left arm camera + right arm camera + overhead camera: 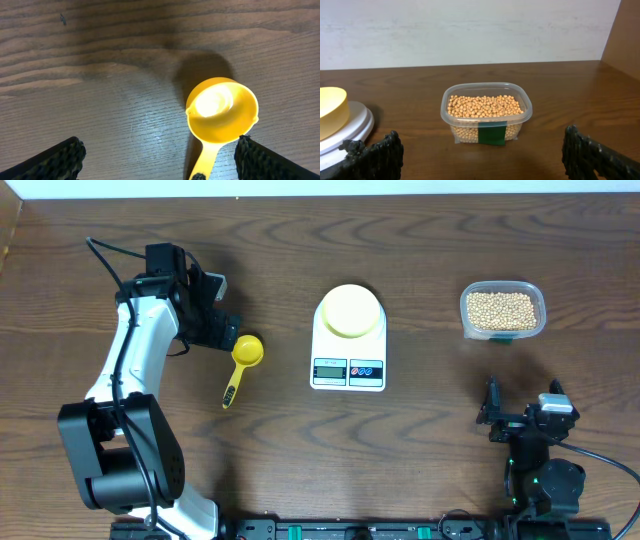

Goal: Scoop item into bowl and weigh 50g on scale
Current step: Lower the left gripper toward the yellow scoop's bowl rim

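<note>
The item, small tan beans (502,308), fills a clear plastic tub (485,127) at the back right. A pale yellow-green bowl (350,310) stands on the white scale (348,383) at the table's centre; its edge (330,110) and the scale (357,122) show at the left of the right wrist view. A yellow scoop (243,360) lies left of the scale. My left gripper (222,318) hovers open over the scoop (222,110), whose handle lies close to the right finger. My right gripper (523,402) is open and empty, well in front of the tub.
A pale wall runs behind the table's far edge in the right wrist view. Bare wood separates the scoop, the scale and the tub. The arm bases stand at the front edge.
</note>
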Robot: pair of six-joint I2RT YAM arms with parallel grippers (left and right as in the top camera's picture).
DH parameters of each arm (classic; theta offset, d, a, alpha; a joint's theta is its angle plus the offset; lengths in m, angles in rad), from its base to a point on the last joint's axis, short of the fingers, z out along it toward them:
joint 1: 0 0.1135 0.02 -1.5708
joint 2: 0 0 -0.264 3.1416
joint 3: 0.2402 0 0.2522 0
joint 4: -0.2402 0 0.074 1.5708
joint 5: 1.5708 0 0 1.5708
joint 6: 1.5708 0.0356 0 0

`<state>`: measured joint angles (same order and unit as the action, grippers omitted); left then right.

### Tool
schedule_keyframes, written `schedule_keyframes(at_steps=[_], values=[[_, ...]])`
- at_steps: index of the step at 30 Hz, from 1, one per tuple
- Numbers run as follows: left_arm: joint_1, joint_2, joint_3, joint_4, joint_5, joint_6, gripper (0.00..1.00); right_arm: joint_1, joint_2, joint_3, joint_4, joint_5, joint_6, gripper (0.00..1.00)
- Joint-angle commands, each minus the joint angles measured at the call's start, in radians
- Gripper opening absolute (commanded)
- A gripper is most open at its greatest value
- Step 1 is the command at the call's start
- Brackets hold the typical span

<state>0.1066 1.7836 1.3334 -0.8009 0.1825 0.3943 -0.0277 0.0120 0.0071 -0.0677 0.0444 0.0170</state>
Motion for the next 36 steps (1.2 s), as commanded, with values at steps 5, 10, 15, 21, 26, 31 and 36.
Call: schedule_keyframes(at_steps=[5, 10, 15, 21, 26, 31, 36], values=[[0.003, 0.010, 0.012, -0.005, 0.012, 0.016, 0.98, -0.003, -0.005, -0.002, -0.004, -0.002, -0.011, 0.99], [0.003, 0.010, 0.012, -0.005, 0.012, 0.016, 0.97, -0.003, -0.005, -0.002, -0.004, -0.002, -0.011, 0.99], [0.003, 0.010, 0.012, -0.006, 0.013, 0.016, 0.97, -0.003, -0.005, -0.002, -0.004, -0.002, -0.011, 0.99], [0.003, 0.010, 0.011, -0.011, 0.013, 0.016, 0.97, -0.003, -0.005, -0.002, -0.004, -0.002, -0.011, 0.99], [0.003, 0.010, -0.002, -0.021, 0.013, 0.022, 0.97, -0.003, -0.005, -0.002, -0.004, -0.002, -0.011, 0.99], [0.003, 0.010, -0.011, -0.021, 0.013, 0.025, 0.98, -0.003, -0.005, -0.002, -0.004, -0.002, -0.011, 0.99], [0.003, 0.010, -0.021, -0.019, 0.013, 0.051, 0.98, -0.003, -0.005, -0.002, -0.004, -0.002, -0.011, 0.99]])
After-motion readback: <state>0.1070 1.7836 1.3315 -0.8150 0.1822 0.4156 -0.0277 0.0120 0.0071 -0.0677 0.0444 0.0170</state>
